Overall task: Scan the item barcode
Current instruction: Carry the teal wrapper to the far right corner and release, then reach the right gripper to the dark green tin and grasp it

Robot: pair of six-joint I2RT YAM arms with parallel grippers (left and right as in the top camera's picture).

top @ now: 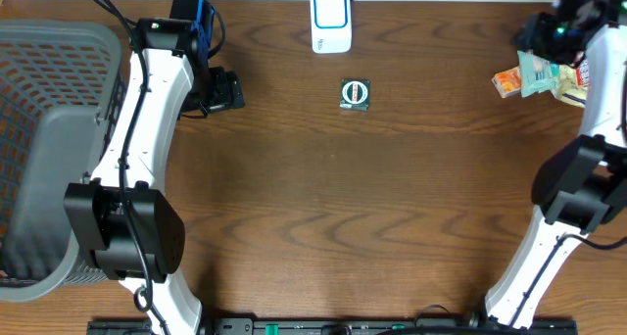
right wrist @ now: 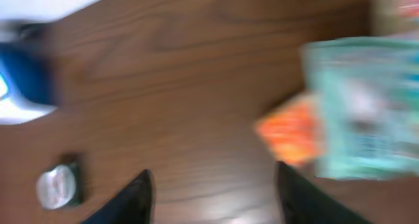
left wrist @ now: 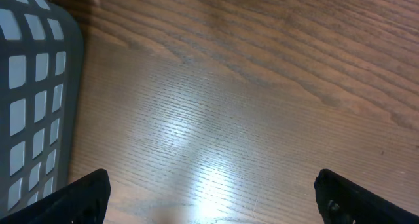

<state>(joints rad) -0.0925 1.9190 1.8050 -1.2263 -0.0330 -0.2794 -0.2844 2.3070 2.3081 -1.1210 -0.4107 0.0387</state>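
Note:
The white and blue barcode scanner [top: 331,20] stands at the table's far middle and shows blurred at the left edge of the right wrist view [right wrist: 19,86]. A small dark item with a round silver face [top: 355,94] [right wrist: 57,185] lies just in front of it. At the far right lies a pile of packets, one orange [top: 506,82] [right wrist: 288,135] and one teal [top: 541,73] [right wrist: 363,106]. My right gripper [top: 549,41] [right wrist: 213,171] hovers at that pile, open, with only bare wood between its fingers. My left gripper [top: 223,90] [left wrist: 211,178] is wide open over bare table.
A grey slatted basket [top: 49,139] [left wrist: 33,106] fills the left side, right beside the left arm. Both arm bases stand at the near edge. The table's back edge runs just behind the scanner.

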